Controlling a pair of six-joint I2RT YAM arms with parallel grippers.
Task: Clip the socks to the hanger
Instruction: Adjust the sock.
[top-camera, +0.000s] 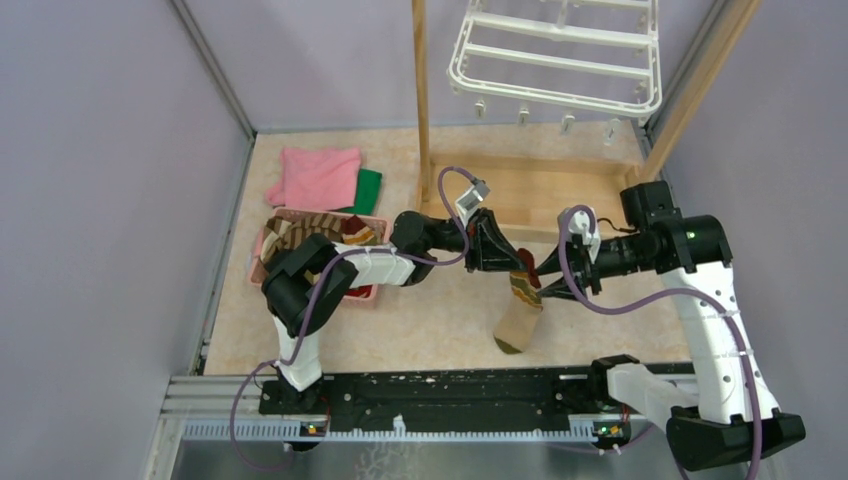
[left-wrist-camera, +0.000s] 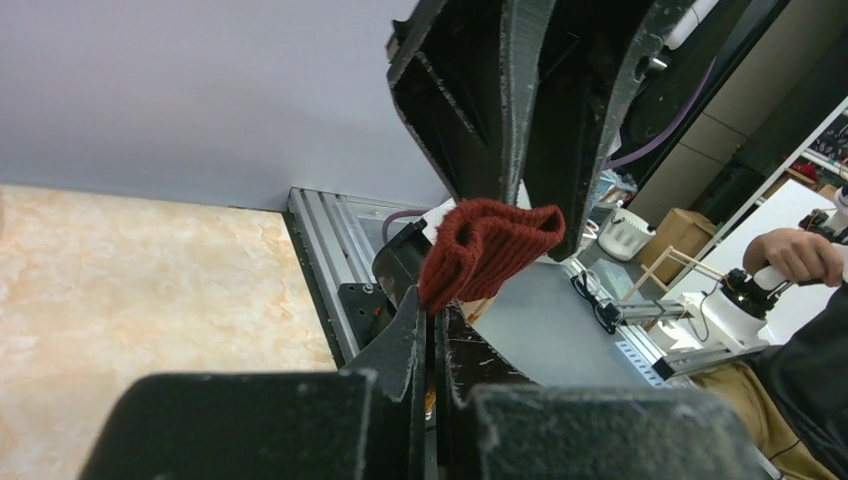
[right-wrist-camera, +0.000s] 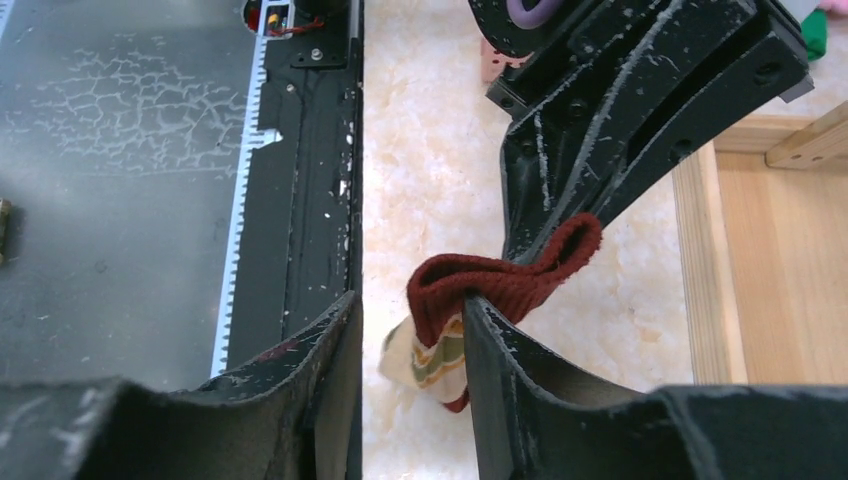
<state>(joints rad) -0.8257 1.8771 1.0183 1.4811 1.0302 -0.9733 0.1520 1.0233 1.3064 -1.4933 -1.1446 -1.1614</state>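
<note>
At the far left a pink cloth (top-camera: 318, 175) and a green cloth (top-camera: 369, 190) lie flat near the wall, their edges overlapping. Just nearer than these, a pink basket (top-camera: 362, 293) holds more socks (top-camera: 310, 232), and the left arm's elbow sits over its near rim. From there the arm reaches rightward over bare table (top-camera: 420, 335).

The left claw (top-camera: 515, 262) is clenched on the red cuff of a sock (top-camera: 520, 315). The sock hangs from it between the two arms, tan foot downward; whether the toe touches the table I cannot tell. The right claw (top-camera: 541, 270) meets it tip to tip from the right. Its jaws stand apart, released, with one finger (right-wrist-camera: 500, 340) against the fold of the cuff.

On the near side there is open table up to the black rail (top-camera: 450, 400). On the far side the wooden frame (top-camera: 540, 190) lies close behind both claws. The hanger (top-camera: 556, 97) hangs high at the far right, well apart from the sock.
</note>
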